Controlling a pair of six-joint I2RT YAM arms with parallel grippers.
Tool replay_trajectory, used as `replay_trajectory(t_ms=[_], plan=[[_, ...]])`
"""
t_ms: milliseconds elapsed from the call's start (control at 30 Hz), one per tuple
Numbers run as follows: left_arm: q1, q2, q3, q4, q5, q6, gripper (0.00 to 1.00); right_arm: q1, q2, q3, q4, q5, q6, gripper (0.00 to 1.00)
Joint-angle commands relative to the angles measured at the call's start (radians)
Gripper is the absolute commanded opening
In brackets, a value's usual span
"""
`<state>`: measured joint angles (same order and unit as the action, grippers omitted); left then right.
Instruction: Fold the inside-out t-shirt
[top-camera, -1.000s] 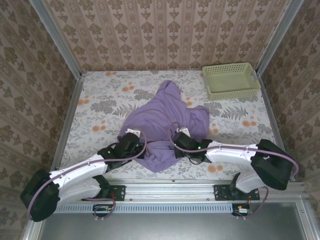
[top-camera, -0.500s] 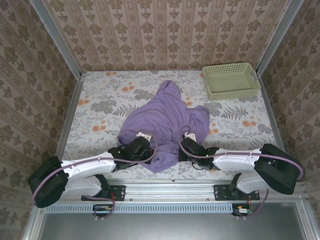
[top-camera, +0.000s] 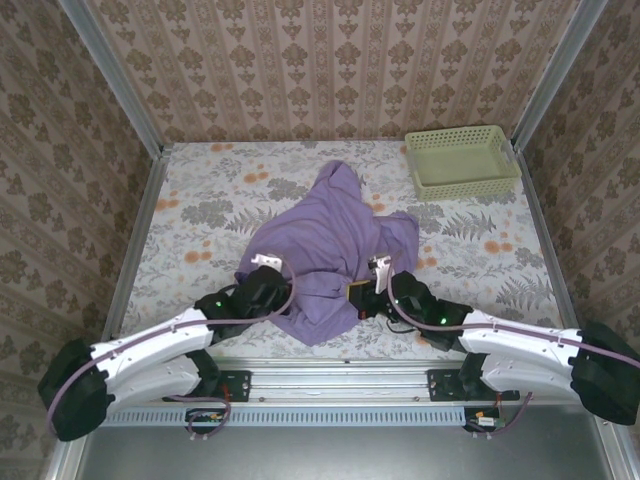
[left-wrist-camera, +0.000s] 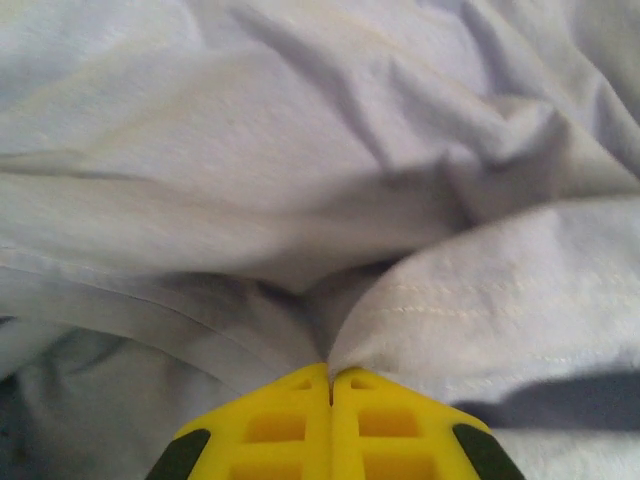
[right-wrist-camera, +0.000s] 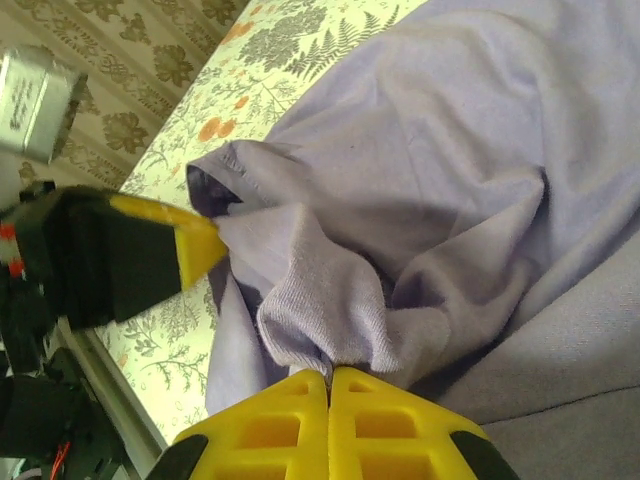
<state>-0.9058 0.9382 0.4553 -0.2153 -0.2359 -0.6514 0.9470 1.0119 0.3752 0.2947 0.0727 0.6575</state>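
T-shirt (top-camera: 330, 235), lavender, lies crumpled on the floral counter (top-camera: 200, 190). Left claw (left-wrist-camera: 330, 372): closed tight, pinching a fold of its near edge. Right claw (right-wrist-camera: 330, 372): closed likewise on a bunched fold, near the left claw; the rest spreads beyond both.

**You are in a robot test cell dressed up as a home**

Look at the walls (top-camera: 330, 70): they carry patterned wallpaper, but they are flat panels framed by bare metal posts (top-camera: 114, 80) at the corners. Your table (top-camera: 200, 210) has a flowered cloth on it, and a purple t-shirt (top-camera: 330, 235) and a green basket (top-camera: 462, 160) lie there like household things. Along the near edge a metal rail (top-camera: 340, 375) carries the left arm (top-camera: 150, 345) and the right arm (top-camera: 520, 345), both white with cables.
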Motion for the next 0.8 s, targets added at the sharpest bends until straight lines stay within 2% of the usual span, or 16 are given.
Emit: replay_trajectory(t_ms=[0,100,200,267,367,533,767], plan=[[0.043,-0.016,-0.017,-0.049,0.048,0.010,0.07,0.004,-0.008,-0.049,0.090,-0.043,-0.016,0.00],[0.024,-0.008,0.022,-0.099,0.074,0.060,0.19,0.005,0.015,-0.050,0.130,-0.079,-0.018,0.00],[-0.070,-0.055,0.087,-0.180,0.005,0.124,0.37,0.008,0.032,-0.032,0.131,-0.095,-0.028,0.00],[-0.126,-0.083,0.115,-0.193,-0.023,0.172,0.45,0.009,0.033,-0.027,0.128,-0.091,-0.032,0.00],[-0.156,-0.072,0.123,-0.151,0.018,0.230,0.55,0.011,0.037,-0.019,0.131,-0.095,-0.040,0.00],[-0.189,0.060,0.129,-0.021,0.051,0.266,0.62,0.027,0.067,0.014,0.116,-0.108,-0.053,0.00],[-0.202,0.242,0.186,0.106,0.082,0.286,0.66,0.044,0.082,0.034,0.107,-0.092,-0.056,0.00]])
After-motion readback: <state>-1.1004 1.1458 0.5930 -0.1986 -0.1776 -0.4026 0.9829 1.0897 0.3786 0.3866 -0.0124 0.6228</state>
